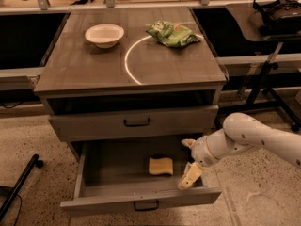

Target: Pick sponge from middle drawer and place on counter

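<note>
We see a white bowl (pixel 104 34) and a green snack bag (pixel 172 33) apart on the tabletop's (pixel 89 72) far half. A black headset (pixel 278 11) lies at upper right; a black wheeled leg (pixel 19 186) crosses the floor (pixel 42 126) lower left, far from the tool (pixel 189 160) over the open drawer (pixel 103 200).
</note>
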Controlling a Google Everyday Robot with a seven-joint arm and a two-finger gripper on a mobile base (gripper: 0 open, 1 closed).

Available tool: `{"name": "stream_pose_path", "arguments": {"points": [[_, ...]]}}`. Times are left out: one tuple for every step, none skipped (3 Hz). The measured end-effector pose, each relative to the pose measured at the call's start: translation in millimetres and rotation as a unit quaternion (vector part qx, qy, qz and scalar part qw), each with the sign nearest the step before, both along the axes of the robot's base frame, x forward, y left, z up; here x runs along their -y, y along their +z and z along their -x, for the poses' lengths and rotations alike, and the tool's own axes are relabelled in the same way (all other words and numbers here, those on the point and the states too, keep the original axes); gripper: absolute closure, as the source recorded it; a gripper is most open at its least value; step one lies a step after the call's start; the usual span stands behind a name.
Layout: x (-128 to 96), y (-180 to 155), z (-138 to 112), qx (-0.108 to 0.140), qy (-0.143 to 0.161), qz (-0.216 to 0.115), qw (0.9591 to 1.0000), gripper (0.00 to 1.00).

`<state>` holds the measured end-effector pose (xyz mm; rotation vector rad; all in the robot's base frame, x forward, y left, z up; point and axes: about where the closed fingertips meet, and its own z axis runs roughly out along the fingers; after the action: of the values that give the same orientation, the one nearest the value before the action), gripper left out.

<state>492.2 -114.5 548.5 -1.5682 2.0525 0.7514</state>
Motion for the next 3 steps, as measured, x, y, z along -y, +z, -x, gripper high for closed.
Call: {"name": "stream_pose_path", "arguments": {"points": [[-6,-16,-6,0.002,0.004,0.001,1.0000,0.00],[-9,-34,-16,0.011,0.001,-0.005,0.9999,0.00],[-10,-51,-27,0.028,-0.013,-0.008,0.9995,0.00]]}}
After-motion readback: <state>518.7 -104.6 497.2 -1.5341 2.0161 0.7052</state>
